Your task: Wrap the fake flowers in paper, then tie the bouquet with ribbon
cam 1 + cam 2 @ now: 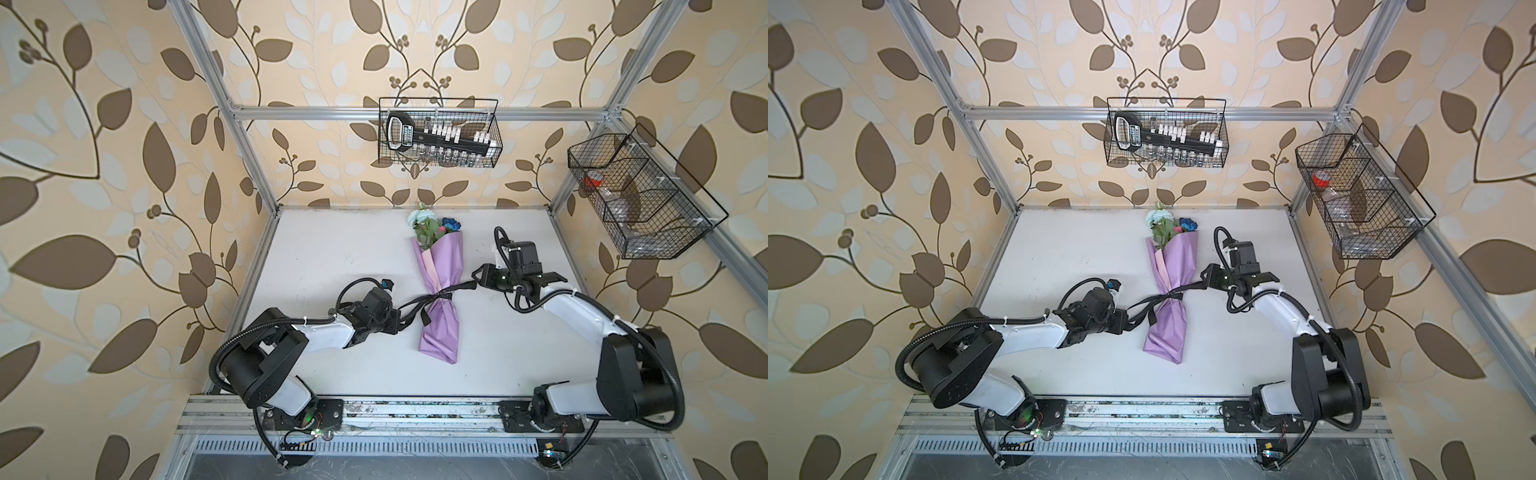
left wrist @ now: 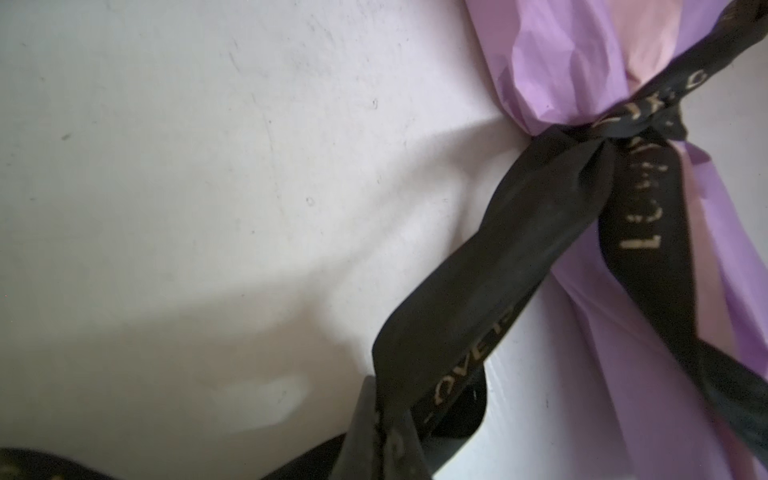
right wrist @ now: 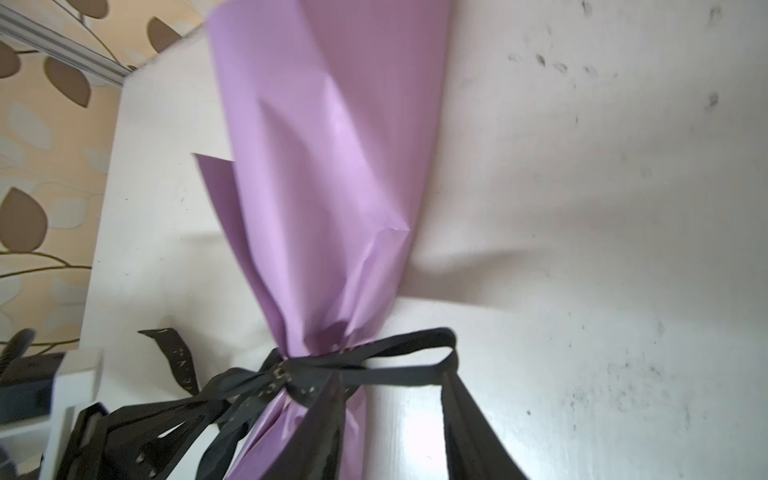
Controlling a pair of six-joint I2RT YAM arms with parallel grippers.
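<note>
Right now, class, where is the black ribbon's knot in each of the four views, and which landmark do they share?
Top view: knot near centre, at the waist of the bouquet.
Top view: same spot.
Left wrist: where the taut ribbon meets the paper.
Right wrist: at the paper cone's narrow end.
Shared landmark: the pinched lilac paper.

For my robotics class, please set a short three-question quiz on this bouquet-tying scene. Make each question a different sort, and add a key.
1. True or false: the bouquet lies flat on the table, with its blooms at the far end.
2. Multiple choice: the black ribbon is tied around the bouquet at A) the blooms, B) its pinched middle, C) its bottom edge.
3. Short answer: which gripper is shut on ribbon strands to the left of the bouquet?
Key: 1 true; 2 B; 3 the left gripper.
</note>
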